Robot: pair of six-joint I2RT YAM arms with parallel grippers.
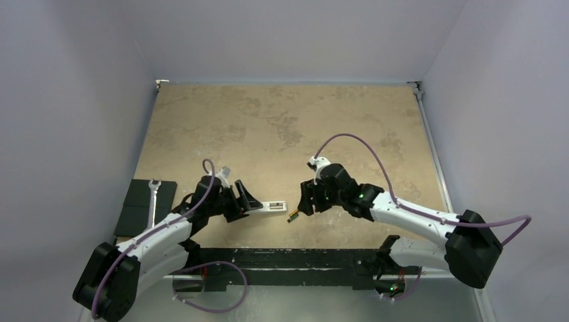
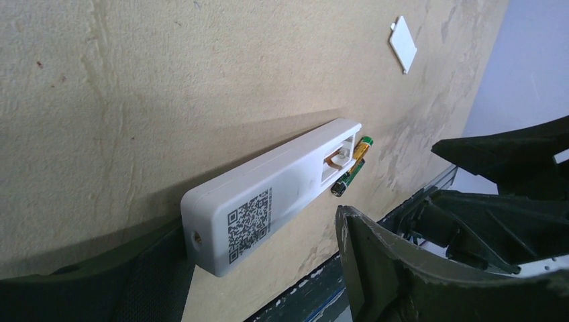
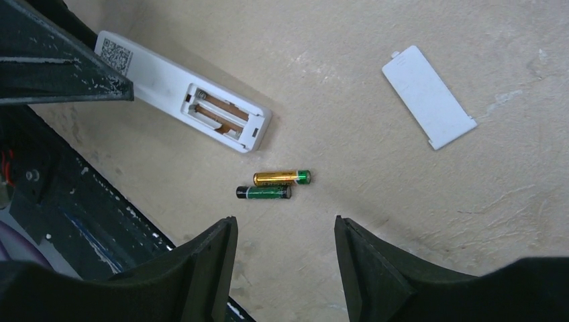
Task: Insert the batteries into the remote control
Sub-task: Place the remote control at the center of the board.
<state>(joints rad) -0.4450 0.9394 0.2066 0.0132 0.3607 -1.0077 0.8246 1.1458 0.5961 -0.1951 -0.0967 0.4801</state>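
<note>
While both small gold-and-green cylindrical batteries (image 3: 273, 184) lie loose just beside the slim white plastic remote control's (image 3: 181, 100) open, empty compartment, pickup is the step. Right jaws hang wide open, empty, above them. Next: descend and pinch one, though its close neighbour may get nudged. Left jaws gape around the remote's closed end, gripping nothing. Flat white cover (image 3: 429, 96) lies well apart from the remote on the tan worktop (image 3: 376, 174).

Remote control (image 3: 181, 90) and batteries (image 3: 282, 178) on a mottled tan table (image 1: 282, 127)
The remote lies back-up, compartment open; two cells sit side by side near its end, a white battery cover (image 3: 428, 96) apart.
</note>
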